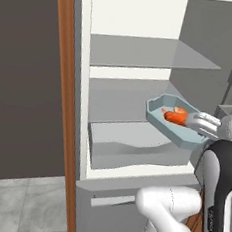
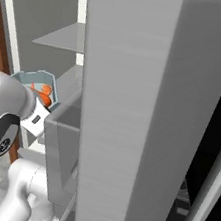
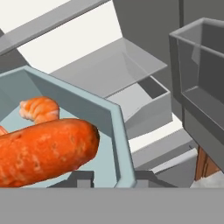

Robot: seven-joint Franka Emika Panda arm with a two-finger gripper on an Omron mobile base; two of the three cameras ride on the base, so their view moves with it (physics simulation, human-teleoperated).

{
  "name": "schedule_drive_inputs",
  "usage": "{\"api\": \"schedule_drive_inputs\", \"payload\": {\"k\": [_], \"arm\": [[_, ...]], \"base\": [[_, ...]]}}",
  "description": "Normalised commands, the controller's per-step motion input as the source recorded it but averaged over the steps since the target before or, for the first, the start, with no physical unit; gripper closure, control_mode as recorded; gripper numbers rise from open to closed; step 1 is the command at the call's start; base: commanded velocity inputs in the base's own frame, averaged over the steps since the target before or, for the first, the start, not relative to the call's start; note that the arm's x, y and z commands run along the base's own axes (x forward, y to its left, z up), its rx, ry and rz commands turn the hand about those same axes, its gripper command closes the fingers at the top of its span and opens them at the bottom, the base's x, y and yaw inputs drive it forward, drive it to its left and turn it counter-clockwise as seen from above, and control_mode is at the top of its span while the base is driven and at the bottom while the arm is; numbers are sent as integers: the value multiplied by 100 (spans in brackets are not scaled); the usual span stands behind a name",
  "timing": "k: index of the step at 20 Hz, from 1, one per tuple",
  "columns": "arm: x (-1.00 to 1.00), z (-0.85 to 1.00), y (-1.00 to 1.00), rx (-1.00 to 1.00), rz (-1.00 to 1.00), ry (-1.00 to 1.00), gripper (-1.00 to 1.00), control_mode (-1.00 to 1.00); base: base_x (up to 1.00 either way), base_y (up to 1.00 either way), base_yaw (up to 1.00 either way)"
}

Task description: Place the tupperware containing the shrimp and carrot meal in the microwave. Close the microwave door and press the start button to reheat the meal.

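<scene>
We see the tupperware [image 1: 173,122] held in the air at the open fridge [image 1: 135,90], in front of its lower glass shelf [image 1: 121,96] and above the clear drawer [image 1: 135,147]. Inside lie the carrot [image 3: 43,148] and a curled shrimp [image 3: 39,109] (both bright orange). Our gripper [image 3: 114,178] is clamped narrowly on the tray's near rim. The fridge door [image 2: 147,113] stands open, a door bin [image 3: 199,87] mounted on it.
</scene>
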Motion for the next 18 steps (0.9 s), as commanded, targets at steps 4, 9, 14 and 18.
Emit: {"api": "schedule_drive_inputs", "payload": {"k": [4,9,14,18], "arm": [[11,0,0,0,-6,0,100,-100],[2,0,0,0,-2,0,100,-100],[0,0,0,0,0,0,100,-100],[0,0,0,0,0,0,100,-100]], "base": [[0,0,0],[0,0,0],[0,0,0],[0,0,0]]}}
